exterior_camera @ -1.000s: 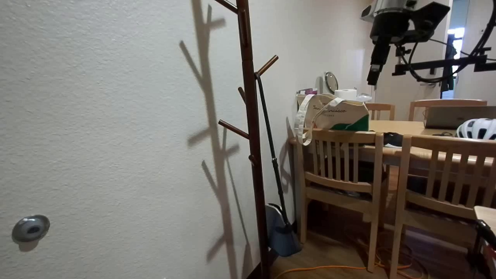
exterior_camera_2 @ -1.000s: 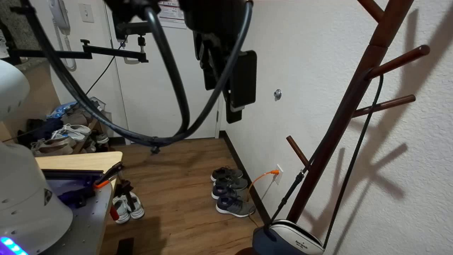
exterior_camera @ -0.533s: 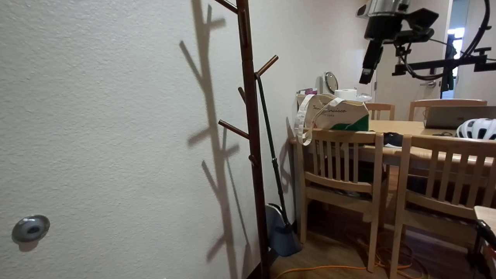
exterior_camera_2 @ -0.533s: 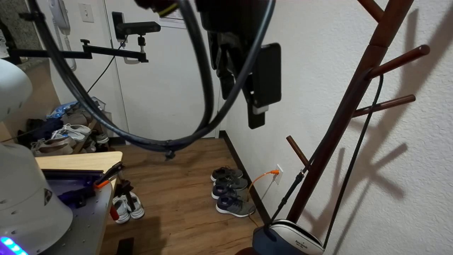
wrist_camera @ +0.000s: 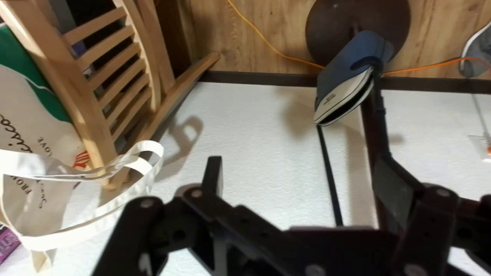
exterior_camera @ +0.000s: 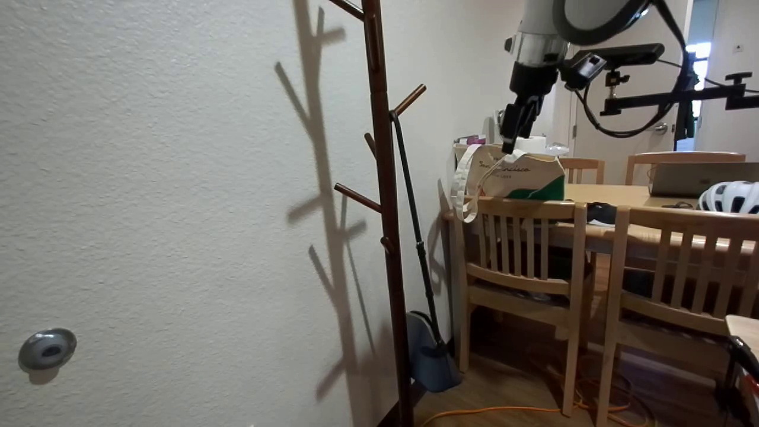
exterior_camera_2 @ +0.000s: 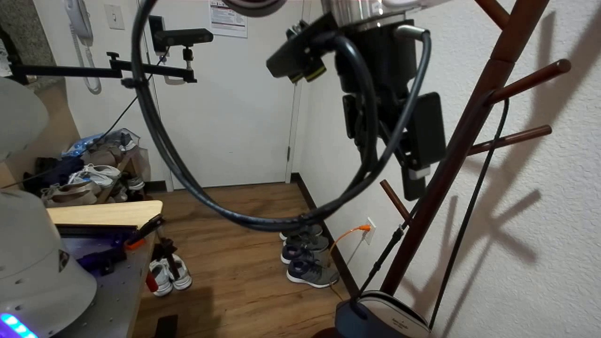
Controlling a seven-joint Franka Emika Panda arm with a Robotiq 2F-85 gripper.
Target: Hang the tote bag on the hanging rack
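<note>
Across the bottom of the wrist view, the gripper [wrist_camera: 299, 170] stands with its jaws wide apart and has hold of nothing. At the left edge of that frame is the cream-and-green tote bag [wrist_camera: 34, 107], its white handles [wrist_camera: 76, 233] looping out, clear of the fingers [wrist_camera: 212, 176]. Right of centre in an exterior view, the same bag sits behind the top rail of a wooden chair [exterior_camera: 522, 208], one handle drooping past the rail's left end; what bears its weight is hidden. From that viewpoint the downward-pointing gripper overlaps the bag's top edge. Left of the bag and apart from it, the dark brown hanging rack [exterior_camera: 385, 166] stands beside the pale wall [exterior_camera: 148, 178]. Low and right of centre in an exterior view, a blue-and-white purse [exterior_camera_2: 375, 317] hangs from the rack, its shoulder strap [exterior_camera_2: 377, 267] passing over a peg [exterior_camera_2: 528, 82]. Toward the right edge of an exterior view, a laptop [exterior_camera: 688, 179] and a white helmet [exterior_camera: 732, 196] rest on the table [exterior_camera: 605, 193], the helmet in front.
</note>
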